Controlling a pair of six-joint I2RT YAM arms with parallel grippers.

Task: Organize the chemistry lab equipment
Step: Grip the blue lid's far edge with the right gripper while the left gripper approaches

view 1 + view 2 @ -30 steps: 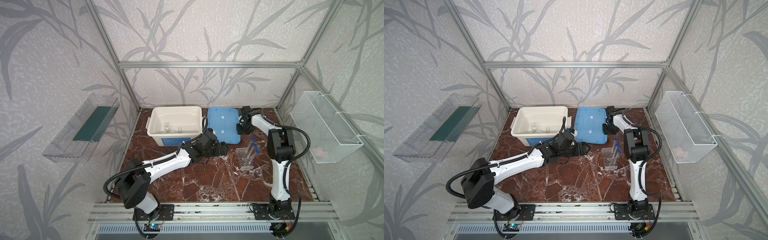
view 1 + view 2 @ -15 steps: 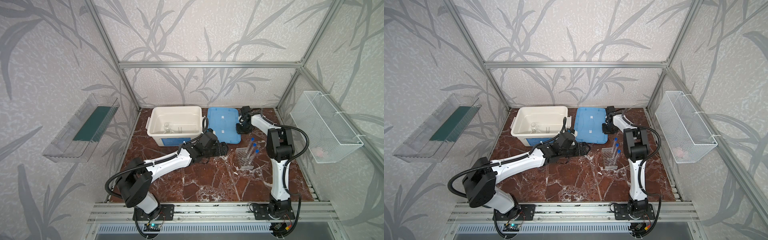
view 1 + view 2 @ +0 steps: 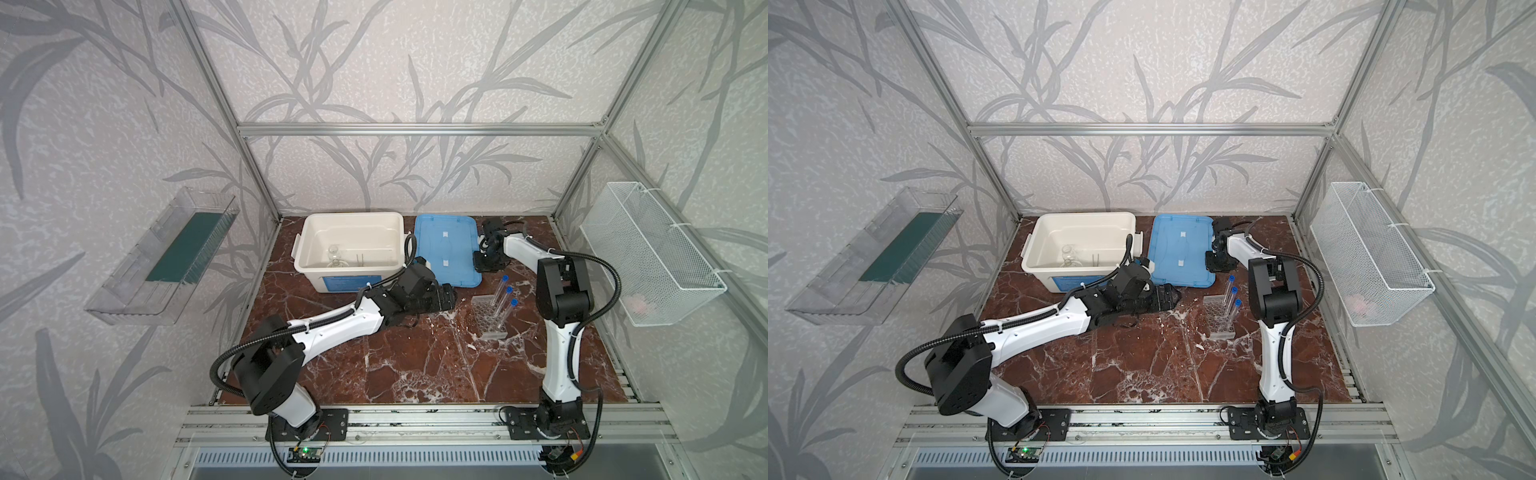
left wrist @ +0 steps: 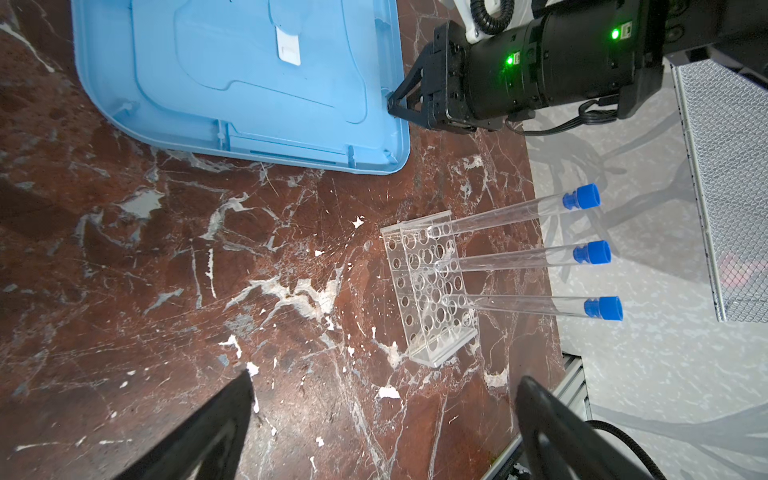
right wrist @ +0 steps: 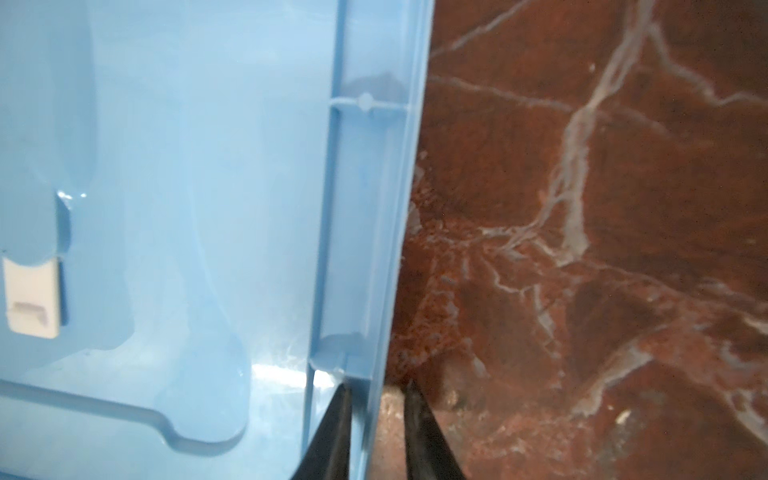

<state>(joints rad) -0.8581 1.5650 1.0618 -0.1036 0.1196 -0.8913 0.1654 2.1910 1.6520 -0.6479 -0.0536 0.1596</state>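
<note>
We list: left gripper (image 4: 384,378) jaws wide, empty, near tube rack (image 4: 428,291) bearing three test tubes (image 4: 515,259); right gripper (image 5: 374,390) closing around blue lid (image 5: 166,166) rim.

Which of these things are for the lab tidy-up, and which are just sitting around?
For the job:
tubes
rack
glass jars
thin rods

Just sitting around:
tub
lid
wire basket
wall tray
</note>
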